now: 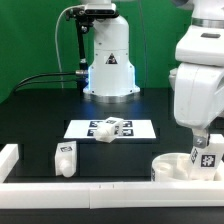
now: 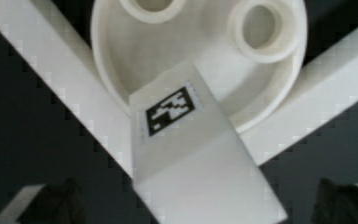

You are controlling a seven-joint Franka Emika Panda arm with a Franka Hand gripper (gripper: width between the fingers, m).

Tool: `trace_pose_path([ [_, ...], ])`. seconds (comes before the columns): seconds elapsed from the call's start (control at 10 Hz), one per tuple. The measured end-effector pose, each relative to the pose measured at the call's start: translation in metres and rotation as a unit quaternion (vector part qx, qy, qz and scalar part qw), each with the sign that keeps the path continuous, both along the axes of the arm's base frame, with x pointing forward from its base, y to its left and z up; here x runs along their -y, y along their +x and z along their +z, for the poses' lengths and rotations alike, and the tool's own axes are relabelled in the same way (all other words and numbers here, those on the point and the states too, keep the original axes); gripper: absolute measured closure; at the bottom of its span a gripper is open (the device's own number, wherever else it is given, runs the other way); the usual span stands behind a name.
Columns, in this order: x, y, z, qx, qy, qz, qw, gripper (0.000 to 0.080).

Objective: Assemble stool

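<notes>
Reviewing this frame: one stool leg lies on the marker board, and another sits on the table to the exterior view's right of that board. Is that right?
Not quite. The second leg sits on the table to the exterior view's left of the marker board, not its right. The exterior view shows this. One leg does lie on the board.

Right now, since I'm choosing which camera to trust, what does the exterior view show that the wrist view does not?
Only the exterior view: one chunky white plastic leg on the flat white marker board, a second leg on the black table, and the arm's white base. Only the wrist view: the open gripper with dark fingertips clear of the leg between them. Both: the round white disc seat with a socket in it, the tagged white leg at it, the long white edge rail.
</notes>
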State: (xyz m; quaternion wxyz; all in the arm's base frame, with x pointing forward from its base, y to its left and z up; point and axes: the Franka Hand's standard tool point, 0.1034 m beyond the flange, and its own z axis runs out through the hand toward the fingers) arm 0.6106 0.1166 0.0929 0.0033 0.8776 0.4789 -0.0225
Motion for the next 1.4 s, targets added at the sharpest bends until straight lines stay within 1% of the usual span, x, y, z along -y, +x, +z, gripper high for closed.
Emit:
trace_pose_path([
  [0.2, 0.004, 0.003, -0.003, 0.005, -0.010, 0.089, 0.996, 0.0150],
  [0.3, 0.006, 0.007, -0.015, 0.010, -0.015, 0.170, 0.985, 0.0150],
  [0.4, 0.011, 0.008, -0.019, 0.006, -0.015, 0.187, 0.982, 0.0150],
  [0.5, 0.011, 0.008, -0.018, 0.007, -0.015, 0.172, 0.985, 0.0176],
  [0.6, 0.012, 0.008, -0.019, 0.007, -0.016, 0.159, 0.987, 0.0176],
  [0.7, 0.013, 0.007, -0.019, 0.007, -0.016, 0.142, 0.990, 0.0347],
  [0.8, 0.013, 0.005, -0.020, 0.006, -0.017, 0.101, 0.995, 0.0455],
  [1.0, 0.013, 0.004, -0.020, 0.006, -0.019, 0.015, 1.000, 0.0455],
  [1.1, 0.013, 0.003, -0.020, 0.008, -0.022, -0.087, 0.996, 0.0455],
  [1.2, 0.013, 0.003, -0.020, 0.012, -0.024, -0.167, 0.986, 0.0455],
  [1.3, 0.012, 0.004, -0.020, 0.013, -0.019, -0.259, 0.966, 0.0455],
  [1.4, 0.014, 0.005, -0.019, 0.013, -0.012, -0.316, 0.949, 0.0455],
])
